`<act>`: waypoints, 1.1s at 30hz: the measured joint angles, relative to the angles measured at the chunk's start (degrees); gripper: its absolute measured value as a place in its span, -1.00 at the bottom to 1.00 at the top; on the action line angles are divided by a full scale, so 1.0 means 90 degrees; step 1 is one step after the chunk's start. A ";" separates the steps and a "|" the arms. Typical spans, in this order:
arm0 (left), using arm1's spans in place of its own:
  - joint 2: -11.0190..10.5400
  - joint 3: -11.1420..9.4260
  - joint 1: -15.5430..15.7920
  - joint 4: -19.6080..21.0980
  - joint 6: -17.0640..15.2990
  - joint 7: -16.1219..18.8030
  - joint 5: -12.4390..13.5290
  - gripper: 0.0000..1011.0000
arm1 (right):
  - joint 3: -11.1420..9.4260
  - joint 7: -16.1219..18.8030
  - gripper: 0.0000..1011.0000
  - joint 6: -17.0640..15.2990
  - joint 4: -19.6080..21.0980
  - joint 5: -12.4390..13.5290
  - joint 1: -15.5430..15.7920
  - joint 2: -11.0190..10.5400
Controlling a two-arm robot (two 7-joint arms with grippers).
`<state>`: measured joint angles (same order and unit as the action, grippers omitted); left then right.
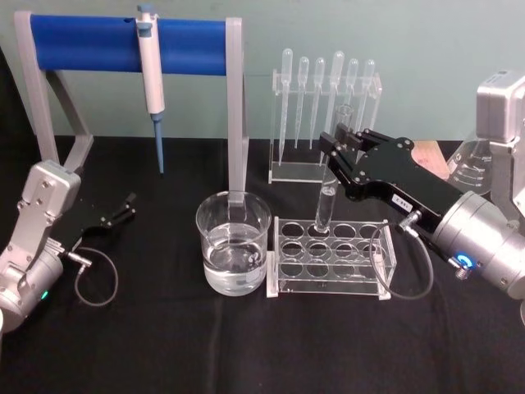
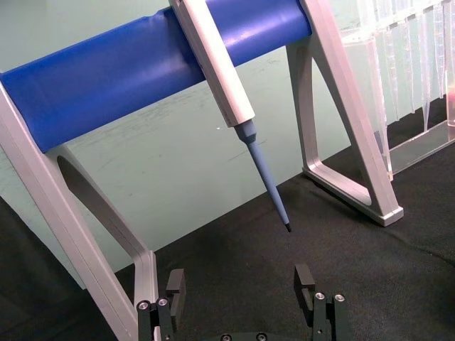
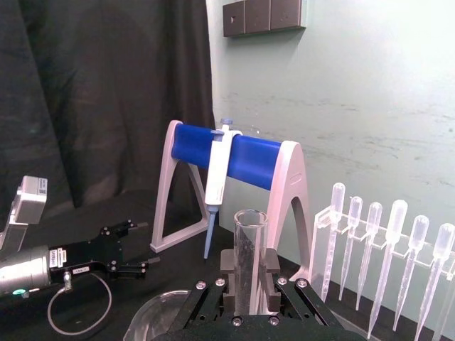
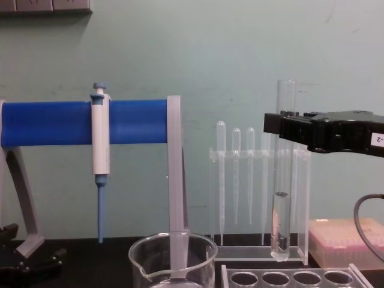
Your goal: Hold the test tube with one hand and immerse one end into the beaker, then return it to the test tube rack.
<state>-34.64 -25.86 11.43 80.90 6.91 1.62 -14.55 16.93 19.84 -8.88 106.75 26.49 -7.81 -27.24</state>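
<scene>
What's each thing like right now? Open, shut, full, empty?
Test tube: upright, held at the rack, a little liquid inside.
Right gripper: shut on the test tube.
Left gripper: open, holding nothing.
Beaker: upright, partly full of clear liquid.
Rack: no other tubes in it.
Pipettor: hanging on the blue stand.
Pipettes: hanging upright in a row.

- Table: black cloth over the whole top.
- Front centre: 1 beaker, part-filled with clear liquid, and 1 test tube rack just beside it on the right.
- Rear: grey-legged stand with blue bar, left; clear stand holding 6 pipettes, right.
</scene>
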 joint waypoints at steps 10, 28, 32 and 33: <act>0.0000 0.0000 0.0000 0.0000 0.0000 0.0000 0.0000 0.98 | 0.0007 0.0011 -0.56 0.0005 -0.0005 -0.0001 -0.0007 -0.0004; 0.0000 0.0000 0.0000 0.0000 0.0000 0.0000 0.0000 0.98 | 0.0010 0.0036 -0.56 0.0014 -0.0014 -0.0008 -0.0015 -0.0007; 0.0000 0.0000 0.0000 0.0000 0.0000 0.0000 0.0000 0.98 | 0.0010 0.0038 -0.56 0.0014 -0.0015 -0.0011 -0.0015 -0.0007; 0.0000 0.0000 0.0000 0.0000 0.0000 0.0000 0.0000 0.98 | 0.0011 0.0038 -0.56 0.0015 -0.0015 -0.0011 -0.0015 -0.0007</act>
<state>-34.64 -25.86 11.43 80.90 6.91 1.62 -14.55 17.02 20.18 -8.75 106.62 26.39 -7.94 -27.31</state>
